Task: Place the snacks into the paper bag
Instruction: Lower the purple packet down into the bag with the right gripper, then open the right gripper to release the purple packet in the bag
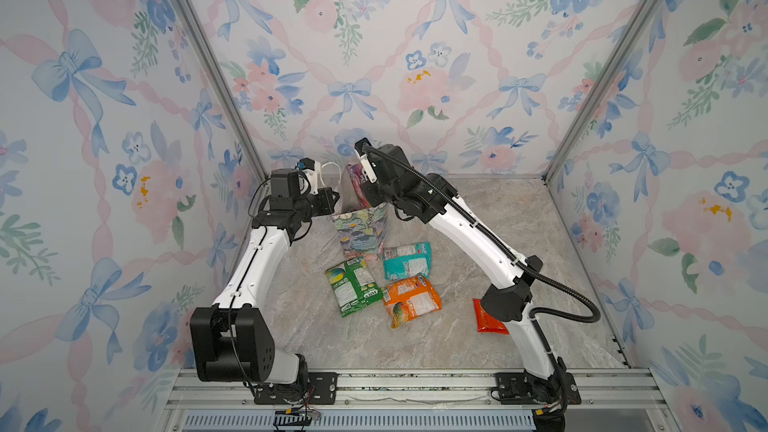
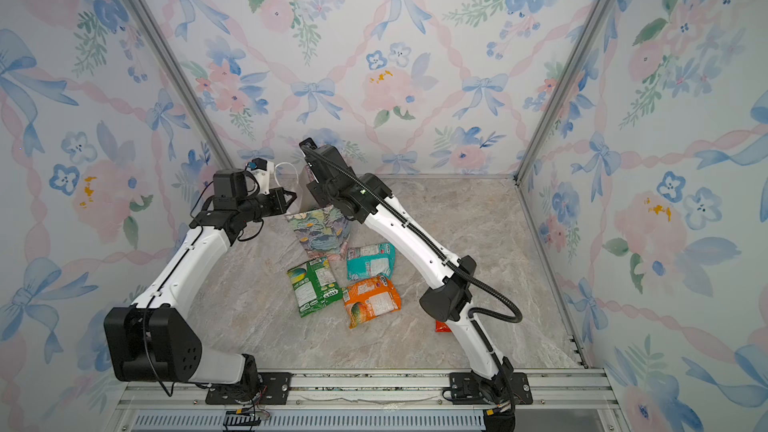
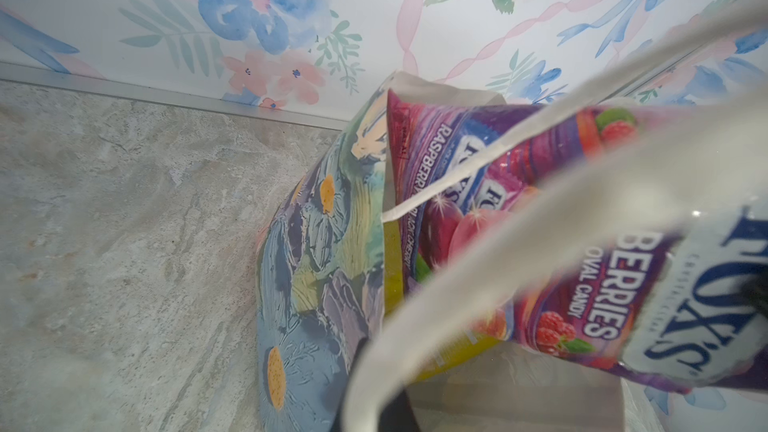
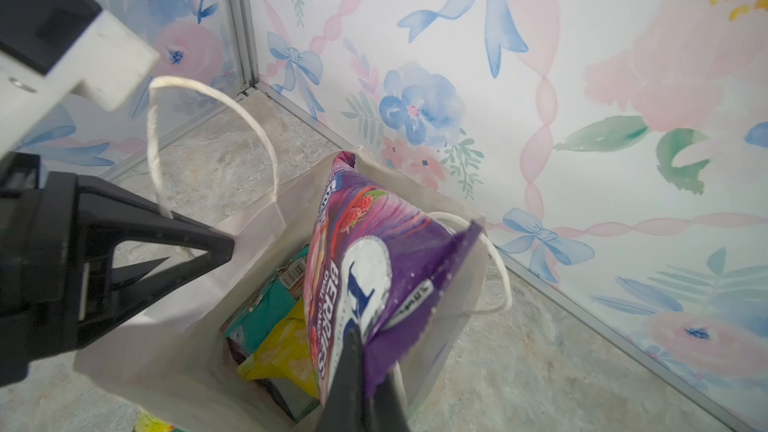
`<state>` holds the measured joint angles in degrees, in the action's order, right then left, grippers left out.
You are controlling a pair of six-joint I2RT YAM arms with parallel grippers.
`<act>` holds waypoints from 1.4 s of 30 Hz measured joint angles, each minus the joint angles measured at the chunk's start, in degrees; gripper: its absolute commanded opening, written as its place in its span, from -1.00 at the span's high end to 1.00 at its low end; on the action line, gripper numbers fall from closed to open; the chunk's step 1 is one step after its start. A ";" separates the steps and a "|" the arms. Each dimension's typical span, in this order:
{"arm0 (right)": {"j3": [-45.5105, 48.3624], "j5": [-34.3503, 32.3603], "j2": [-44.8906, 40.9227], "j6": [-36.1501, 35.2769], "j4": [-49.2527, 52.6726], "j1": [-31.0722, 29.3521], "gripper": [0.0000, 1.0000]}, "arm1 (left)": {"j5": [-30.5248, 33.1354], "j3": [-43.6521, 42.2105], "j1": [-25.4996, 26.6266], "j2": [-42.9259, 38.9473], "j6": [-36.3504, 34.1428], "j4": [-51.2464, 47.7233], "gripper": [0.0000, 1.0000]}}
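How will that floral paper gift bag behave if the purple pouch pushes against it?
Likely tippy: the floral paper gift bag stands tall and narrow, though the left claw seems to pin its rim. Its thin, creased walls would probably buckle. The glossy yellow pouch and others inside may add ballast.

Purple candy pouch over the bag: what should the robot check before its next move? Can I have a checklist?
1. Right jaws gripping the purple FOX'S Berries pouch: ok, shut on its edge.
2. Pouch over the mouth of the paper bag: ok, it looks partly inside the rim.
3. Left jaws holding the bag open: ok, shut on its rim.
4. Room inside: ok; a teal pouch and a yellow pouch lie low.
5. Far cord handle clear of the pouch: cannot tell.
6. All snacks packed: not ok; green pouch, orange pouch, red pouch and a second teal pouch lie on the table.
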<state>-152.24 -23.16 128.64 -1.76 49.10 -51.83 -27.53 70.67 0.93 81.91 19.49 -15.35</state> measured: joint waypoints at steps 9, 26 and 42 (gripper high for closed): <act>0.00 -3.69 0.00 -0.02 0.02 0.24 1.00 | 0.00 0.00 0.00 0.00 0.00 0.00 1.00; 3.63 -5.18 -0.85 0.09 0.22 0.79 1.00 | -0.04 0.00 0.00 0.00 0.00 0.02 1.00; 3.85 7.32 -3.06 6.43 -0.15 2.69 -0.61 | 0.02 0.00 -0.22 0.00 0.00 -0.22 1.00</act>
<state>-148.40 -15.84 125.58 4.67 48.95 -49.15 -27.51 70.67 0.71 81.91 19.49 -15.57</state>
